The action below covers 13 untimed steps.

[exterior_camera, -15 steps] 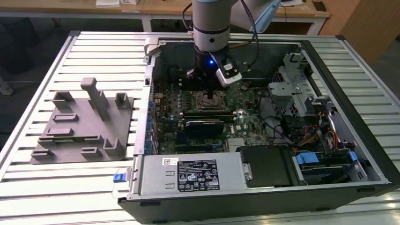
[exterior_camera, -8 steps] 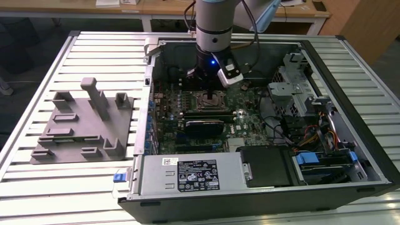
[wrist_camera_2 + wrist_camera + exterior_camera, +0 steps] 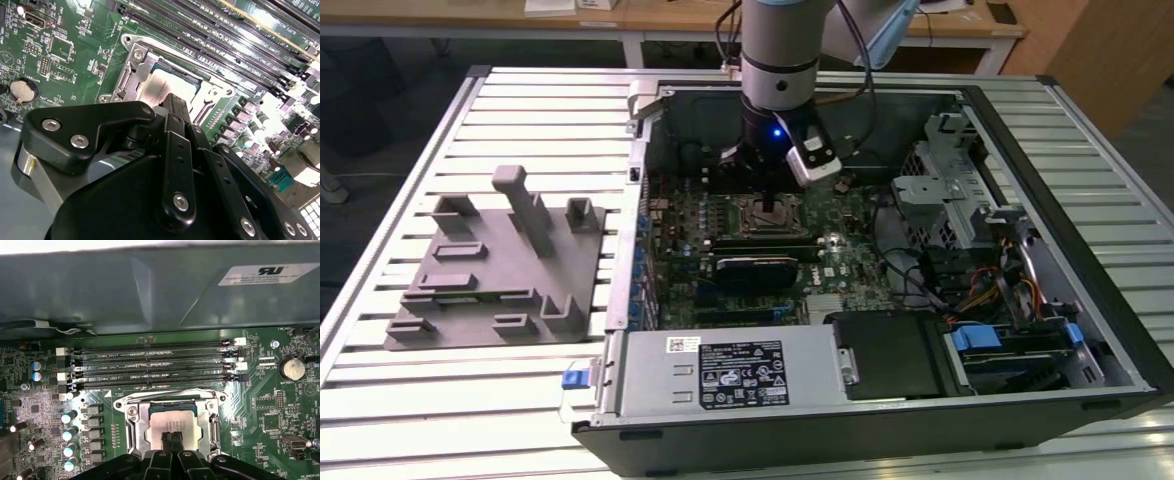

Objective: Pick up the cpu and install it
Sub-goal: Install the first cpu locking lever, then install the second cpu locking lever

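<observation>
The cpu (image 3: 172, 422), a pale silver square chip, lies flat inside the silver socket frame (image 3: 131, 427) on the green motherboard. In the second wrist view the cpu (image 3: 161, 84) shows just past the fingertips, inside the metal frame (image 3: 131, 70). My gripper (image 3: 172, 436) is shut, its two black fingers pressed together with the tips over the middle of the chip's top; I cannot tell whether they touch it. The exterior view has the arm reaching straight down into the open computer case, with the gripper (image 3: 771, 198) over the socket. Part of the chip is hidden behind the fingers (image 3: 176, 107).
Several memory slots (image 3: 150, 365) run beside the socket, with the case wall (image 3: 150, 290) beyond them. A coin battery (image 3: 292, 368) sits on the board. The grey plastic fixture (image 3: 494, 265) stands on the slatted table at the exterior view's left. A drive cage (image 3: 961, 180) and power supply (image 3: 720, 370) crowd the case.
</observation>
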### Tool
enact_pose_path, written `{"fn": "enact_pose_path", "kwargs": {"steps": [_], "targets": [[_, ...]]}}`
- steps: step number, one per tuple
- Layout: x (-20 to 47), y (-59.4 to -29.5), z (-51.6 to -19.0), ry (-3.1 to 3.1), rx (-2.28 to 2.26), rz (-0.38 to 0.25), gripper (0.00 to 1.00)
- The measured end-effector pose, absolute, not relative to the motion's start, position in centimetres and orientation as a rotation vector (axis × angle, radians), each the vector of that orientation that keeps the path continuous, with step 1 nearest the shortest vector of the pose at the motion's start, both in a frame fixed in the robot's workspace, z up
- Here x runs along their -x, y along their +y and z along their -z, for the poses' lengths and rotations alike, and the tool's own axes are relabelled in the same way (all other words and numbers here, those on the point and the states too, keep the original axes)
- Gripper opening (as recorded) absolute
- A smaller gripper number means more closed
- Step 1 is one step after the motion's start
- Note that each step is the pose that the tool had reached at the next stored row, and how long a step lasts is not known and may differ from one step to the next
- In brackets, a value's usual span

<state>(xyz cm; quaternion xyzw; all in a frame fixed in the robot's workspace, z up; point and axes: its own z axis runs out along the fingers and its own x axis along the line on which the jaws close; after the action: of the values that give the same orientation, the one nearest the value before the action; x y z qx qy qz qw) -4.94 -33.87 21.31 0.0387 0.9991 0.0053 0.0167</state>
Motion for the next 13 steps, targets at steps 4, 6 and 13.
{"fn": "enact_pose_path", "kwargs": {"steps": [4,6,13], "targets": [[4.9,-33.9,-22.1,3.106,-0.118,-0.016,0.11],[4.9,-33.9,-22.4,3.106,-0.117,-0.016,0.11],[4.9,-33.9,-22.8,3.106,-0.114,-0.016,0.11]]}}
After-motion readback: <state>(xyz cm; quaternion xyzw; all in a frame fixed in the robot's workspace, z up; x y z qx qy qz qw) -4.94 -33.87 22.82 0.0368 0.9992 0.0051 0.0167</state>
